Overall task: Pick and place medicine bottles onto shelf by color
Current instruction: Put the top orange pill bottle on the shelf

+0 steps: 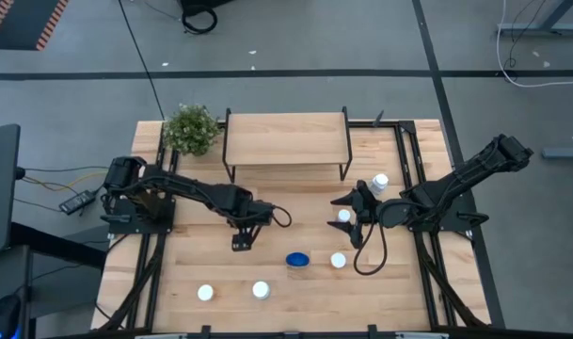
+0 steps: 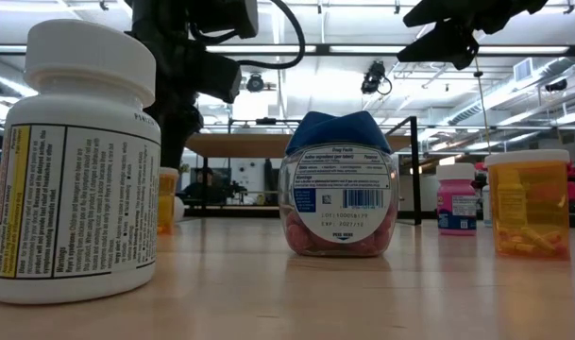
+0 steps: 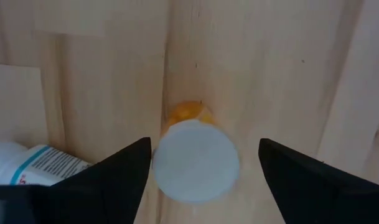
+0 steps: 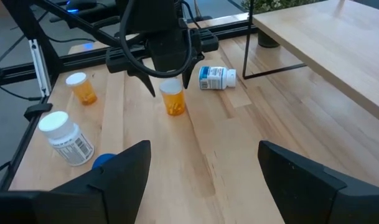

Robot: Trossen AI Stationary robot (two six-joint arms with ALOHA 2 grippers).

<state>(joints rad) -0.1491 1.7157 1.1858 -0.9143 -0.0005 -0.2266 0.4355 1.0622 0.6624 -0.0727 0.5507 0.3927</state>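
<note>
An upright orange medicine bottle (image 3: 195, 160) with a white cap stands on the table between the open fingers of my left gripper (image 3: 205, 165), which points straight down over it (image 4: 172, 99). One finger is close to the cap; a gap shows at the other. My right gripper (image 4: 205, 180) hangs open above the table's right half (image 1: 346, 220), holding nothing. The shelf (image 1: 286, 141) stands at the far middle on black legs, its board bare.
A white bottle (image 4: 217, 78) lies on its side beside the orange one. Upright bottles stand about: white (image 2: 75, 161), blue-lidded (image 2: 342, 184), pink (image 2: 456, 198), orange (image 2: 528, 203), another orange (image 4: 83, 87). A potted plant (image 1: 192, 127) sits left of the shelf.
</note>
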